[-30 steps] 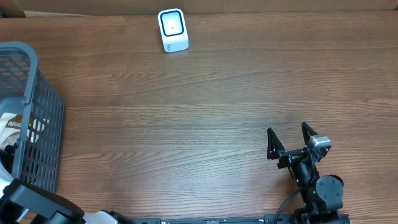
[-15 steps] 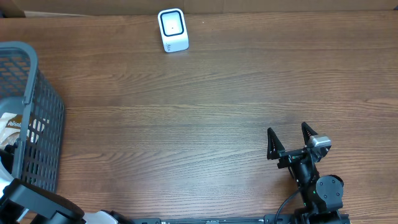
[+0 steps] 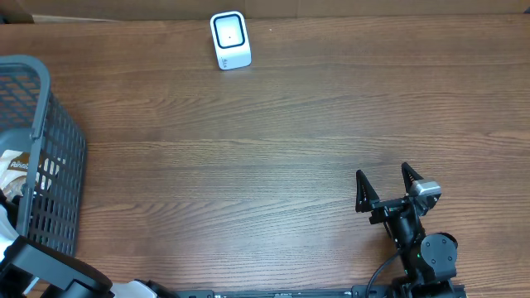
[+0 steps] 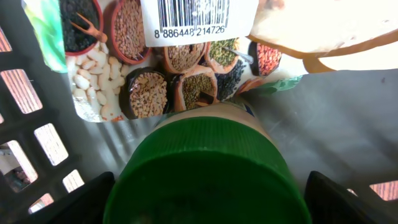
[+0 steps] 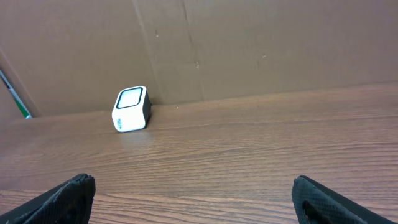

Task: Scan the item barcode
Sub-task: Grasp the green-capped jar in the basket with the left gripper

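Left gripper [image 4: 208,190] narrowed around green-lidded jar [image 4: 205,158]; barcoded bean packet [image 4: 155,62] behind

Light bright, even, diffuse; table [image 3: 290,124] grain sharp, shadows soft. Left wrist view: green lid [image 4: 205,177] blurred close up, barcode label [image 4: 189,18] crisp. Mild glare on scanner [image 3: 229,39] window.

Inside the basket [image 3: 58,149], something pale [image 3: 5,217] is still visible at the overhead view's left edge.
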`<state>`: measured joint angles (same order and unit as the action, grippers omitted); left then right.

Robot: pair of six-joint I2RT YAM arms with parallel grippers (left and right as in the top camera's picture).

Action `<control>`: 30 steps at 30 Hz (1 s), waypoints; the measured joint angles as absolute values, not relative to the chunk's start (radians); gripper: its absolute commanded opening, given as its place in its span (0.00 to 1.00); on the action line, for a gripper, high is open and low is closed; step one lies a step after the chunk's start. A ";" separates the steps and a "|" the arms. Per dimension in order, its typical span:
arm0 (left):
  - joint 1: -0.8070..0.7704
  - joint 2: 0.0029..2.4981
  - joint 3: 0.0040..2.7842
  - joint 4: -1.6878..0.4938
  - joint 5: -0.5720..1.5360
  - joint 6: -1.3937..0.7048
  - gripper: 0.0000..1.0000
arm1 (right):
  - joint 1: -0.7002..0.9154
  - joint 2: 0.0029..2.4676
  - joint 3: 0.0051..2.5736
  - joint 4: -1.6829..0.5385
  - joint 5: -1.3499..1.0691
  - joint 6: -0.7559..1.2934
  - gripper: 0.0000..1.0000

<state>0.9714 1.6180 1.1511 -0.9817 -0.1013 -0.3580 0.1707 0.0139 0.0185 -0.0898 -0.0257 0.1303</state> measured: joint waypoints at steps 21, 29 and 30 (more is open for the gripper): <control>0.971 1.624 1.245 -1.081 -0.055 -0.360 0.50 | 0.171 0.014 0.019 -0.090 -0.025 0.130 1.00; 0.970 1.624 1.489 -1.201 0.049 -0.360 0.48 | 0.171 0.014 0.019 -0.090 -0.026 0.130 1.00; 0.970 1.624 1.525 -1.219 0.067 -0.360 0.48 | 0.171 0.014 0.019 -0.090 -0.025 0.130 1.00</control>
<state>0.9695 1.6238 1.5246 -1.2186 0.0669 -0.3595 0.1707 0.0139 0.0185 -0.0898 -0.0254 0.1303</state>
